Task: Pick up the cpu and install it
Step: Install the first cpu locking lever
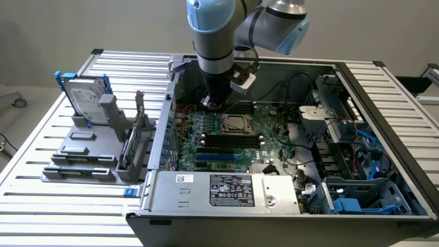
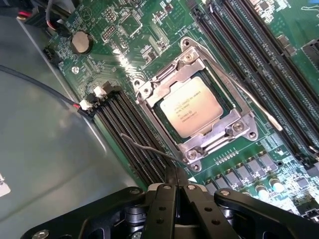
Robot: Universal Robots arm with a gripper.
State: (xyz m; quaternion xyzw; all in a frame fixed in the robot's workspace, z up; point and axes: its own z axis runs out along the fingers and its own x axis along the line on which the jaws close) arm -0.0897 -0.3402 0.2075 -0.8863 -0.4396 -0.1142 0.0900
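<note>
The cpu [image 2: 192, 107] lies flat in the metal socket frame [image 2: 234, 128], silvery top up, in the middle of the green motherboard [image 2: 149, 30]. Long black memory slots [image 2: 130, 137] run on both sides of the socket. The hand [image 2: 174, 188] is closed, its fingers pressed together with nothing between them, and it hangs just beside the socket, apart from the chip. In the exterior view the hand [image 1: 211, 104] is low inside the open computer case [image 1: 384, 118], which stands on the slatted table [image 1: 69, 216]. A hard drive [image 1: 86, 98] stands upright in a grey holder [image 1: 89, 154] at the exterior view's left.
</note>
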